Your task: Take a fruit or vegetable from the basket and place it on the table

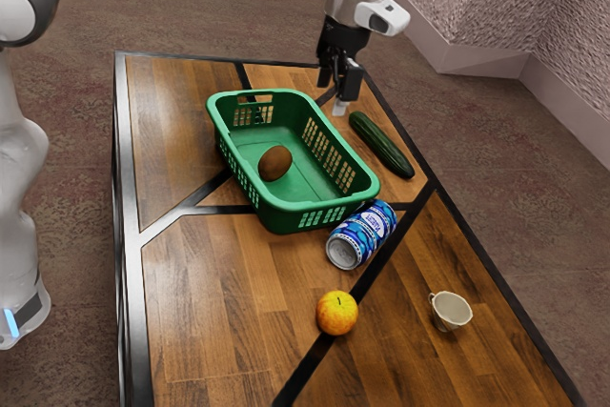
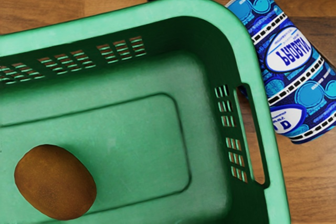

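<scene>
High exterior, close downward wrist, shared basket (image 2: 274,182)

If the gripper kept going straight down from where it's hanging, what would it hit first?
Most likely the green basket, as the gripper points down over it; whether rim, wall or floor comes first, I can't tell from the depth shown.
</scene>
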Motion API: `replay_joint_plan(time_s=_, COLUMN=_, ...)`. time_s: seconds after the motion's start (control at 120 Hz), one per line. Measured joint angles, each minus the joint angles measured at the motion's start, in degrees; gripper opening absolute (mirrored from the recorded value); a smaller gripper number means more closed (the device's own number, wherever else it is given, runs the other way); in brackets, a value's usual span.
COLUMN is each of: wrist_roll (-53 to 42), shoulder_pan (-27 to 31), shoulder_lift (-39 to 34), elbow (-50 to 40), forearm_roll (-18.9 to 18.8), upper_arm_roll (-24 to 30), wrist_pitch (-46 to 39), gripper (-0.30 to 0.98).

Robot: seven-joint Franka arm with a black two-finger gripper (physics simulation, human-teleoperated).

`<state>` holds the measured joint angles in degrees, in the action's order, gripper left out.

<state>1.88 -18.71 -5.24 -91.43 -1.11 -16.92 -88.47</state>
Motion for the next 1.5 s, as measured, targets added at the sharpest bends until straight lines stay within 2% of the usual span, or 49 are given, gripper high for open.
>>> replay_joint_plan(time_s=0.325, wrist_roll=1.8, shoulder_pan=-0.1, shoulder_lift=0.0, elbow=0.0, forearm_roll=0.1, upper_arm_roll=-0.1, wrist_pitch=0.3, gripper=0.69)
replay_joint_plan(time_s=0.608, wrist_roll=9.4, shoulder_pan=-0.6, shoulder_lift=-0.4, elbow=0.3, forearm_roll=-1.3, upper_arm_roll=2.4, wrist_pitch=2.3, gripper=0.69)
replay_joint_plan(time_s=0.8, wrist_roll=13.6, shoulder_pan=-0.5, shoulder_lift=5.0, elbow=2.5, forearm_roll=-1.8, upper_arm_roll=0.3, wrist_pitch=2.5, gripper=0.69)
replay_joint_plan(time_s=0.875, wrist_roll=15.6, shoulder_pan=-2.0, shoulder_lift=2.7, elbow=-1.4, forearm_roll=-2.6, upper_arm_roll=-1.1, wrist_pitch=2.4, gripper=0.69)
replay_joint_plan(time_s=0.933, wrist_roll=16.9, shoulder_pan=-4.5, shoulder_lift=0.5, elbow=-4.5, forearm_roll=-3.0, upper_arm_roll=-5.2, wrist_pitch=1.8, gripper=0.68)
replay_joint_plan(time_s=1.083, wrist_roll=20.1, shoulder_pan=1.9, shoulder_lift=0.8, elbow=-6.1, forearm_roll=-3.0, upper_arm_roll=-11.3, wrist_pitch=0.6, gripper=0.69)
replay_joint_plan(time_s=1.208, wrist_roll=23.3, shoulder_pan=1.6, shoulder_lift=1.0, elbow=-7.6, forearm_roll=-2.7, upper_arm_roll=-11.7, wrist_pitch=0.3, gripper=0.69)
replay_joint_plan(time_s=1.333, wrist_roll=26.0, shoulder_pan=-0.1, shoulder_lift=-7.0, elbow=-18.0, forearm_roll=-2.9, upper_arm_roll=-11.6, wrist_pitch=-2.7, gripper=0.69)
replay_joint_plan(time_s=1.5, wrist_roll=29.0, shoulder_pan=-0.2, shoulder_lift=-7.8, elbow=-21.2, forearm_roll=-3.9, upper_arm_roll=-11.1, wrist_pitch=-6.6, gripper=0.69)
